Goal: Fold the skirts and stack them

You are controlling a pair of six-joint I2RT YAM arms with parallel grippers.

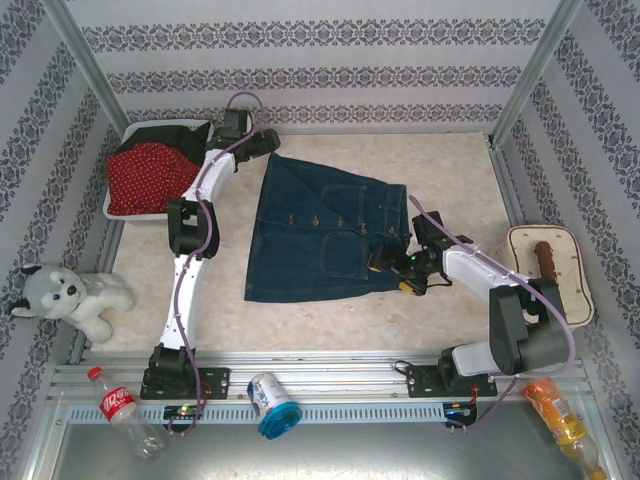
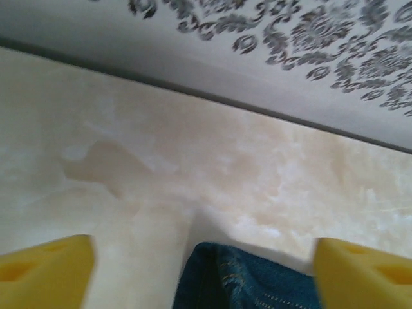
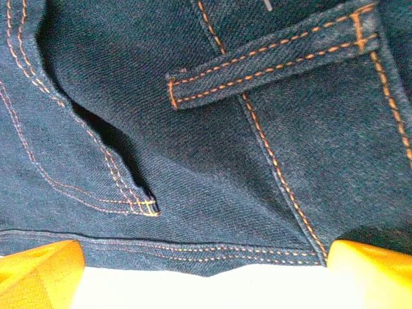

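Observation:
A dark blue denim skirt (image 1: 325,235) with buttons and a pocket lies spread flat in the middle of the table. My left gripper (image 1: 264,141) hovers at its far left corner. In the left wrist view the yellow fingers (image 2: 45,270) stand wide apart, open, with the denim corner (image 2: 244,280) lying loose between them. My right gripper (image 1: 392,265) is at the skirt's right edge, open, its fingers (image 3: 38,270) either side of the stitched hem (image 3: 193,254). A red polka-dot skirt (image 1: 148,175) and a black skirt (image 1: 190,135) lie in the white basket (image 1: 112,205) at the back left.
A plush husky (image 1: 65,297) sits at the table's left edge. A white tray (image 1: 565,290) with a brown object is at the right. A plastic bottle (image 1: 125,410), a can (image 1: 272,403) and an orange bottle (image 1: 560,415) lie by the front rail.

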